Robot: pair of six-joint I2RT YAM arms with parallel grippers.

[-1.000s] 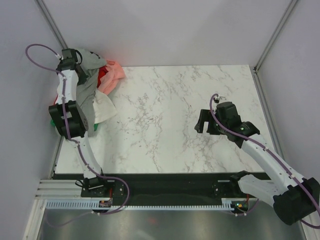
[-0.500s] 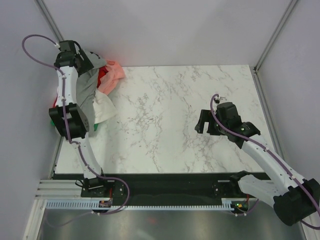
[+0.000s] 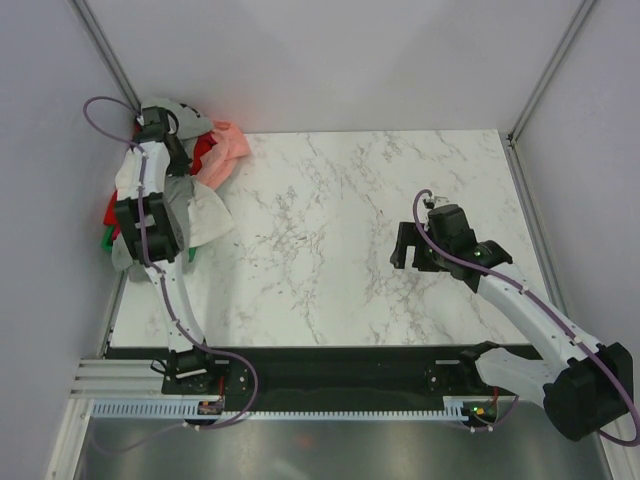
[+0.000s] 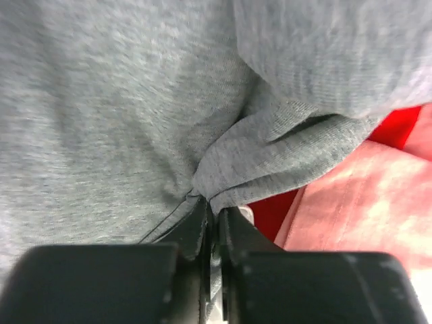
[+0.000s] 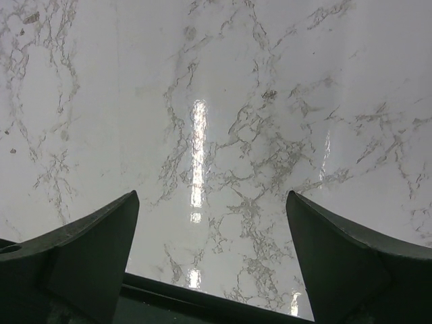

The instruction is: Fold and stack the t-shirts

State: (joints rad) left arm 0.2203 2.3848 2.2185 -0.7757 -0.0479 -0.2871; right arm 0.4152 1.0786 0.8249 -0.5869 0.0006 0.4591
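Left wrist view is showing the grey t-shirt (image 4: pixel 128 101) filling most of the frame. The left gripper (image 4: pixel 214 217) is pinching a fold of it between closed fingers, with red cloth (image 4: pixel 399 125) and pink cloth (image 4: pixel 364 202) lying just beside it on the right. From above, the heap of t-shirts (image 3: pixel 205 215) is sitting crumpled at the far left corner of the marble table (image 3: pixel 330 230) (green cloth (image 3: pixel 104 240) is spilling over the left edge). Nothing is looking folded or stacked, so I am judging the task barely begun, with every shirt waiting. The right gripper (image 5: pixel 212 202) is hovering over bare marble on the right, jaws wide and holding nothing. The left arm (image 3: pixel 150 215) is covering much of the heap, making the shirts impossible to count.
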